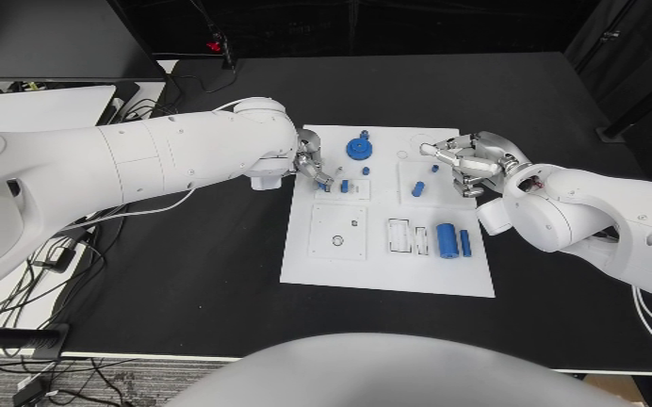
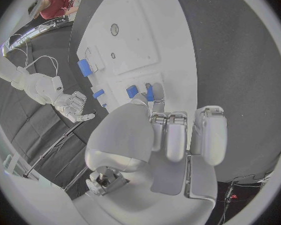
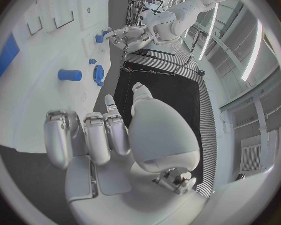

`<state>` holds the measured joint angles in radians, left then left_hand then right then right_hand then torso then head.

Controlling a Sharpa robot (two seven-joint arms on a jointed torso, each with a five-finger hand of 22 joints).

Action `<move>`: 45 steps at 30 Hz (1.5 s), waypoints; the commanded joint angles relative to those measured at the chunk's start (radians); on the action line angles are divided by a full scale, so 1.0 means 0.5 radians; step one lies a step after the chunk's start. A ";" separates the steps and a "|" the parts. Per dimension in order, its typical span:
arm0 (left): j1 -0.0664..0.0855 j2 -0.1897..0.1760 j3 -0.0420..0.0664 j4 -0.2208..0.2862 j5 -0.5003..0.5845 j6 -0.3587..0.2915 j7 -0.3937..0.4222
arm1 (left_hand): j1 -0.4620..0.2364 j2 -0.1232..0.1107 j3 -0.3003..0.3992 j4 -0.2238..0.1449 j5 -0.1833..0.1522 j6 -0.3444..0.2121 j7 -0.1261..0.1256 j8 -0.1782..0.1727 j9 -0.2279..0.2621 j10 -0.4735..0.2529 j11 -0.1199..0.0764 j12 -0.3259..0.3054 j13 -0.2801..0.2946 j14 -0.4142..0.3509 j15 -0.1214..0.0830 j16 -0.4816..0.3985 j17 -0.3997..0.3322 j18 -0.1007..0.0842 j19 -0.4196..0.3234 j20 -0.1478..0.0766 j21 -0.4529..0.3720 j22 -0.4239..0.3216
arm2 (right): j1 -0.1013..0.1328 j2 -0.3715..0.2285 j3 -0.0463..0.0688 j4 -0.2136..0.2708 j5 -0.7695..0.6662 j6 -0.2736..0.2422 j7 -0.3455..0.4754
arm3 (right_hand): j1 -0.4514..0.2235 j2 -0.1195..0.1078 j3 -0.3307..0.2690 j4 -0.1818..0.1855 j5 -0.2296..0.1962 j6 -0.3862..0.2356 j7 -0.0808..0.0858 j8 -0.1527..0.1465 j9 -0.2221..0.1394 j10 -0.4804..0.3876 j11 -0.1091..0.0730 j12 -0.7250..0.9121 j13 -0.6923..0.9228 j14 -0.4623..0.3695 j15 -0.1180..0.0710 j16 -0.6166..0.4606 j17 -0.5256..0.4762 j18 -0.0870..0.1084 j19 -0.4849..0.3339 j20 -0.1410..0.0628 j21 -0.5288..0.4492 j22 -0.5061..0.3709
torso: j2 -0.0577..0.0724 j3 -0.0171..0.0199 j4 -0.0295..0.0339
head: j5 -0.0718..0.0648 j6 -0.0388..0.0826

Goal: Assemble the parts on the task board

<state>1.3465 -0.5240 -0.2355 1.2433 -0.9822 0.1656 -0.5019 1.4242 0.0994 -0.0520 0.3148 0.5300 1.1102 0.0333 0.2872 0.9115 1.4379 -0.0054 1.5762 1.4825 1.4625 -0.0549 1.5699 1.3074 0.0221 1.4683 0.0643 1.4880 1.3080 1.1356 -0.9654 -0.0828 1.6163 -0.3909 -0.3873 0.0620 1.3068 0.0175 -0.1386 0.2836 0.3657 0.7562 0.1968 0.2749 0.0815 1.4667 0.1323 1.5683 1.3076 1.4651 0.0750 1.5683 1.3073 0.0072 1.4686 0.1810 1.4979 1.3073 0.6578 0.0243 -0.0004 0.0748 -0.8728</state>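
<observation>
You are looking down at the black table [image 1: 203, 284], which is carrying the white task board [image 1: 387, 275] in its middle. The left arm [image 1: 150, 162] is reaching in across the board's left edge, and the right arm [image 1: 571, 214] is coming in from the other side.

The left hand [image 1: 313, 170] is hovering over the board's upper left part, with its fingers [image 2: 176, 135] lying together and curled; the thumb and a fingertip are sitting right at a small blue part [image 2: 148, 91], but you cannot tell from these views whether it is actually pinched. The right hand [image 1: 469, 162] is poised over the board's upper right corner, fingers [image 3: 97, 135] drawn in side by side, and nothing is showing in its grasp.

On the board, a blue gear [image 1: 359, 150] is standing near the top edge, a blue peg [image 1: 420, 187] is lying close to the right hand, and two blue cylinders [image 1: 454, 239] are lying side by side lower right.
</observation>
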 commanded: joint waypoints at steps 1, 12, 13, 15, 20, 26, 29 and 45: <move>-0.005 0.009 -0.002 -0.005 -0.007 0.028 -0.032 | 0.212 0.191 0.054 -0.045 0.013 0.001 -0.016 0.003 0.002 0.266 -0.045 -0.011 0.177 0.217 -0.011 0.002 0.527 0.017 -0.006 -0.005 -0.010 0.444 | 0.002 0.001 0.001 0.006 -0.003 0.016 0.012 | -0.001 0.015 -0.013 -0.001 0.007 -0.015 0.030 0.010 0.002 0.208 0.014 0.005 0.526 0.211 0.011 0.005 0.527 0.037 0.057 0.016 -0.009 0.458 | 0.000 -0.0005 0.000 | 0.001 0.000; -0.011 0.034 -0.002 -0.018 -0.019 0.032 -0.024 | 0.211 0.190 0.058 -0.044 0.013 -0.001 -0.015 0.002 0.002 0.266 -0.044 -0.011 0.177 0.217 -0.011 0.002 0.527 0.018 -0.009 -0.005 -0.012 0.443 | 0.002 0.001 0.001 0.005 -0.003 0.016 0.010 | -0.004 0.017 -0.017 0.000 0.009 -0.017 0.030 0.014 0.002 0.208 0.014 0.005 0.526 0.211 0.011 0.005 0.527 0.038 0.056 0.016 -0.010 0.457 | 0.000 -0.0006 -0.002 | 0.001 0.000; -0.011 0.035 -0.002 -0.019 -0.019 0.033 -0.022 | 0.211 0.190 0.058 -0.044 0.013 -0.001 -0.015 0.002 0.002 0.266 -0.044 -0.011 0.177 0.217 -0.011 0.002 0.527 0.018 -0.009 -0.005 -0.012 0.443 | 0.002 0.001 0.001 0.005 -0.003 0.017 0.010 | -0.004 0.017 -0.017 0.000 0.009 -0.017 0.030 0.014 0.002 0.208 0.014 0.005 0.526 0.211 0.011 0.005 0.527 0.038 0.056 0.016 -0.010 0.457 | 0.000 -0.0001 -0.001 | 0.000 0.000; -0.012 0.036 -0.002 -0.020 -0.019 0.034 -0.020 | 0.211 0.190 0.058 -0.044 0.013 -0.001 -0.015 0.002 0.002 0.266 -0.044 -0.011 0.177 0.217 -0.011 0.002 0.527 0.018 -0.009 -0.005 -0.012 0.443 | 0.002 0.000 0.001 0.005 -0.003 0.017 0.010 | -0.004 0.017 -0.017 0.000 0.009 -0.017 0.030 0.014 0.002 0.208 0.014 0.005 0.526 0.211 0.011 0.005 0.527 0.038 0.056 0.016 -0.010 0.457 | 0.000 -0.0001 -0.001 | -0.001 0.000; -0.013 0.036 -0.002 -0.022 -0.019 0.042 -0.027 | 0.211 0.190 0.058 -0.044 0.013 -0.001 -0.015 0.002 0.002 0.266 -0.044 -0.011 0.177 0.217 -0.011 0.002 0.527 0.018 -0.009 -0.005 -0.012 0.443 | 0.002 0.000 0.001 0.006 -0.003 0.016 0.013 | -0.004 0.017 -0.017 0.000 0.009 -0.017 0.030 0.014 0.002 0.208 0.014 0.005 0.526 0.211 0.011 0.005 0.527 0.038 0.056 0.016 -0.010 0.457 | 0.000 -0.0001 -0.002 | -0.001 0.000; -0.015 0.043 -0.002 -0.024 -0.018 0.081 -0.040 | 0.192 0.188 0.090 -0.041 0.009 -0.025 -0.005 -0.014 -0.008 0.266 -0.036 -0.011 0.177 0.217 -0.007 0.002 0.527 0.020 -0.017 -0.003 -0.020 0.440 | 0.002 -0.001 0.001 0.006 -0.003 0.017 0.013 | -0.004 0.017 -0.017 0.000 0.009 -0.017 0.030 0.014 0.002 0.208 0.014 0.005 0.526 0.211 0.011 0.005 0.527 0.038 0.056 0.016 -0.010 0.457 | 0.000 -0.0002 0.000 | -0.002 0.000; -0.017 0.047 -0.002 -0.028 -0.018 0.098 -0.052 | 0.170 0.190 0.106 -0.039 0.005 -0.033 0.000 -0.023 -0.016 0.266 -0.031 -0.011 0.177 0.217 -0.004 0.002 0.527 0.021 -0.021 -0.001 -0.024 0.438 | 0.002 0.000 0.001 0.006 -0.003 0.017 0.013 | -0.004 0.017 -0.017 0.000 0.009 -0.017 0.030 0.014 0.002 0.208 0.014 0.005 0.526 0.211 0.011 0.005 0.527 0.038 0.056 0.016 -0.010 0.457 | 0.000 -0.0004 -0.002 | -0.001 0.000; -0.023 0.039 -0.002 -0.016 -0.018 0.154 -0.086 | -0.440 0.138 -0.077 -0.039 -0.224 -0.348 0.118 -0.191 -0.256 0.266 0.076 -0.011 0.177 0.217 0.083 0.002 0.527 0.035 -0.077 0.065 -0.073 0.418 | 0.001 -0.001 0.001 0.005 -0.003 0.021 0.014 | -0.006 0.020 -0.019 0.000 0.010 -0.019 0.030 0.017 0.001 0.208 0.014 0.005 0.526 0.211 0.011 0.005 0.527 0.036 0.061 0.016 -0.005 0.460 | -0.001 -0.0005 -0.002 | -0.001 0.000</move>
<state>1.3452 -0.5045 -0.2293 1.2342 -0.9844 0.2106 -0.5128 1.2226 0.1831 -0.0838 0.2952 0.4283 1.0193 0.1008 0.2032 0.8405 1.4577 0.0300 1.5641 1.4456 1.4672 -0.0215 1.5699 1.3074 0.0221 1.4324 0.0929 1.4531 1.3076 1.1351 -0.9662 -0.0828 1.6166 -0.3910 -0.3864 0.0619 1.3068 0.0175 -0.1441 0.2835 0.3657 0.7562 0.1968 0.2815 0.0815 1.4667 0.1323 1.5683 1.3076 1.4651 0.0750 1.5683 1.3073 0.0072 1.4651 0.1845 1.4980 1.3073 0.6575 0.0243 -0.0012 0.0733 -0.8727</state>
